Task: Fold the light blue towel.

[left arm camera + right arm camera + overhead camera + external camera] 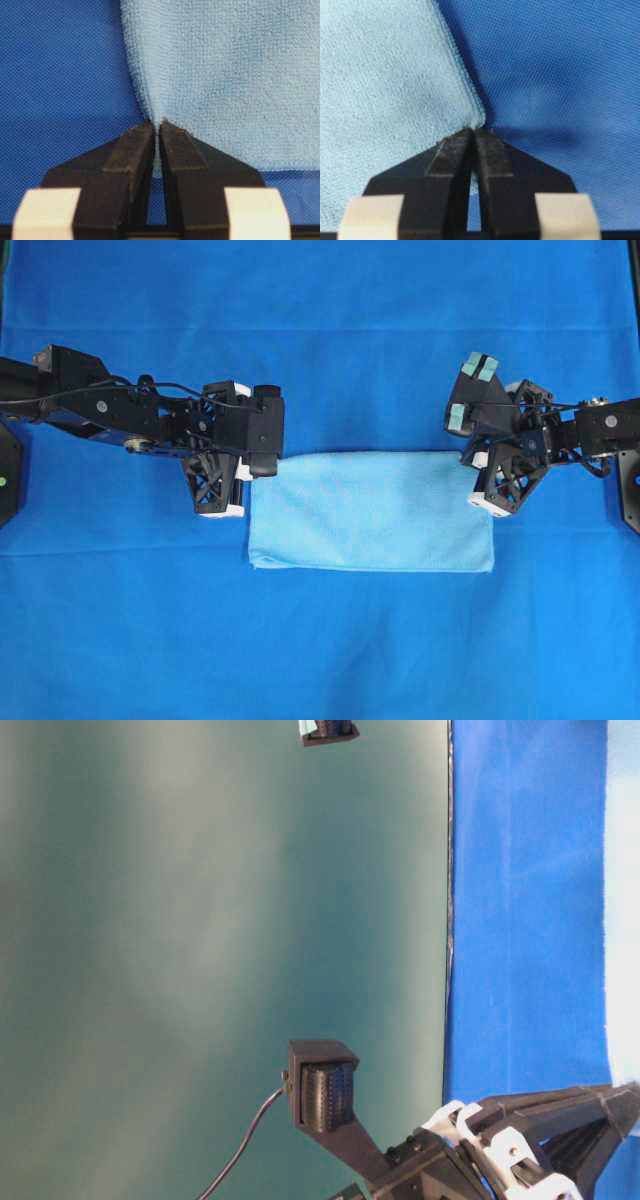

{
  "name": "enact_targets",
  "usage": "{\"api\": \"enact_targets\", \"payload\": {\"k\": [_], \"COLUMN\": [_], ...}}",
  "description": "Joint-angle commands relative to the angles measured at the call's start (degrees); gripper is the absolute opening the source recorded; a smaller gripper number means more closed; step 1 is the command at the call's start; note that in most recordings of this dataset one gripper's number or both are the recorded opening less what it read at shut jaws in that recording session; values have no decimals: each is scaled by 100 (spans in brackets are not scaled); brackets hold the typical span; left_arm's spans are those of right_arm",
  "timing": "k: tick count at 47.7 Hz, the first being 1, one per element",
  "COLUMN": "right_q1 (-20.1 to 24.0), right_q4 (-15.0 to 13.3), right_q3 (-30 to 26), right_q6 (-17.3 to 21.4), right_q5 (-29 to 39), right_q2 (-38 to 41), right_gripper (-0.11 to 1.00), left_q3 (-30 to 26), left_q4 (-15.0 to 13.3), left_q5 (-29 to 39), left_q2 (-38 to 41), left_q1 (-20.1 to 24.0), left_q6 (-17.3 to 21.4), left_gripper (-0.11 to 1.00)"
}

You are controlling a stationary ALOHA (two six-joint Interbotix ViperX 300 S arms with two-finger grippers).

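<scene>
the light blue towel (371, 511) lies mid-bench on the darker blue tablecloth (320, 330), already a wide rectangle, so it looks folded in half once. your left claw (158, 131) is pinched on the towel's far left corner, and your right claw (473, 134) is pinched on the far right corner. judging from that, you're set for a second fold: bring both far corners over to the near edge. whether more folds follow, can't say.

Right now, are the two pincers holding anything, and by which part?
Both are shut on the light blue towel: the left pincer pinches one far corner, the right pincer the other far corner.
</scene>
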Motion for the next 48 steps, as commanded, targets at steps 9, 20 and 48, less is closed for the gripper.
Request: {"api": "enact_targets", "payload": {"k": [9,20,48], "right_q1": [79,237,457], "right_q4": [35,35,-9], "right_q3": [-202,-404,-747], "right_q6": [44,18,26], "right_q5": [316,1160,2136], "right_q2": [-633,-1714,-2821], "right_gripper": [2,2,1], "left_q3": [-378,-756,-879], "left_q4": [0,0,9], "left_q5": [738,1749,2004], "left_q2": [-492,-1248,-2118], "left_q1": [-9,-18,-62], "left_q6": [-123,-422,-457], "left_gripper": [2,2,2]}}
